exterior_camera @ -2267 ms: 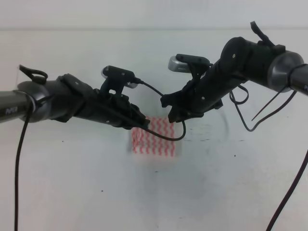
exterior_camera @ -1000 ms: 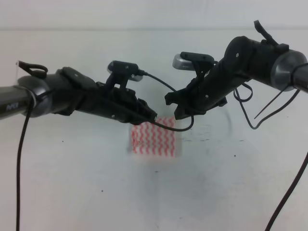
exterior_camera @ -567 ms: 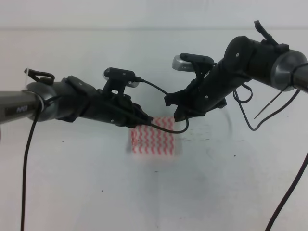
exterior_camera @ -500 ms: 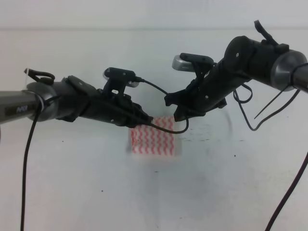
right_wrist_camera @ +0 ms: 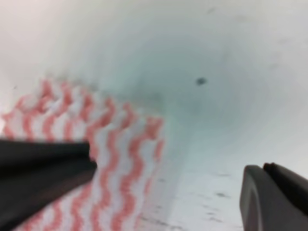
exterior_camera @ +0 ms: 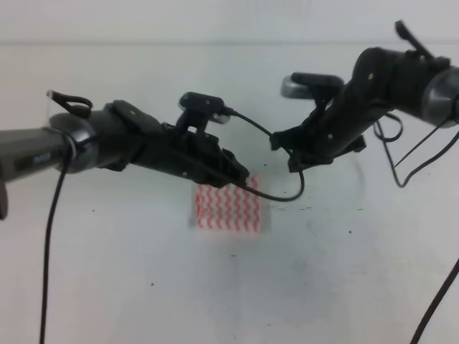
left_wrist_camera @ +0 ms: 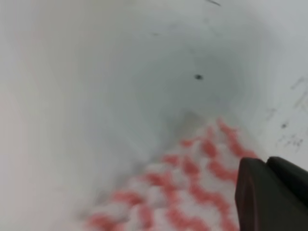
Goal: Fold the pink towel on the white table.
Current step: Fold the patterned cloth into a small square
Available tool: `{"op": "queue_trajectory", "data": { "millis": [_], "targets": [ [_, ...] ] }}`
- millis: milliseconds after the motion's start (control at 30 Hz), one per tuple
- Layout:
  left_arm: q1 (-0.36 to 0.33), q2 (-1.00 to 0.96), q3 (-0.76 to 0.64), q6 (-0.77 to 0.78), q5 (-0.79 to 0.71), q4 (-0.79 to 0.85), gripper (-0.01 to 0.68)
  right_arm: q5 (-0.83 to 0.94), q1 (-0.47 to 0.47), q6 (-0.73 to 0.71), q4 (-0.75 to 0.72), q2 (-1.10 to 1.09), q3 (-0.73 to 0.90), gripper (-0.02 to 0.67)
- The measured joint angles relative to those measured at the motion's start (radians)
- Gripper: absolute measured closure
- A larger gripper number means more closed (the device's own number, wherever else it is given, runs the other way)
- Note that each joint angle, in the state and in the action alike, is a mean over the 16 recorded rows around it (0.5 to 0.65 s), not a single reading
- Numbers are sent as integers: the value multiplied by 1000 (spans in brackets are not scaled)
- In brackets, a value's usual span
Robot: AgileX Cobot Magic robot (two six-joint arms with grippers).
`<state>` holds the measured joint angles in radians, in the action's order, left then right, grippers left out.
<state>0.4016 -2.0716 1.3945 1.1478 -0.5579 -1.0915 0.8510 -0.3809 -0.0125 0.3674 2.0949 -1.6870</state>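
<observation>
The pink towel [exterior_camera: 228,208] lies flat on the white table [exterior_camera: 143,287] as a small rectangle of pink-red and white zigzag stripes. My left gripper [exterior_camera: 242,178] hangs over the towel's far right corner and hides its upper edge. In the left wrist view only one finger [left_wrist_camera: 272,195] shows, at the far right, with the towel [left_wrist_camera: 192,187] below it and nothing held. My right gripper [exterior_camera: 292,159] is up and to the right of the towel, apart from it. Its fingers stand wide apart in the right wrist view, right gripper [right_wrist_camera: 169,168] open above the towel's edge [right_wrist_camera: 115,159].
Black cables loop from both arms; the left arm's cable [exterior_camera: 283,195] sags just over the towel's upper right corner. Small dark specks [exterior_camera: 350,231] and scuffs mark the table to the right of the towel. The table's far edge [exterior_camera: 215,44] runs along the top.
The right arm has pulled away to the right, off the towel. The left arm has reached further right over the towel's far edge. The towel lies as before.
</observation>
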Motion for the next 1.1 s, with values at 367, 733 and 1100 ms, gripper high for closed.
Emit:
{"op": "queue_trajectory", "data": {
  "millis": [367, 733, 1100],
  "targets": [
    [63, -51, 7, 27, 69, -9, 675, 23, 45, 14, -22, -71, 0, 666],
    [86, -52, 55, 18, 41, 33, 675, 33, 46, 12, -23, -90, 0, 666],
    [88, 10, 81, -262, -97, 373, 675, 39, 46, 12, -22, -93, 0, 667]
  ]
}}
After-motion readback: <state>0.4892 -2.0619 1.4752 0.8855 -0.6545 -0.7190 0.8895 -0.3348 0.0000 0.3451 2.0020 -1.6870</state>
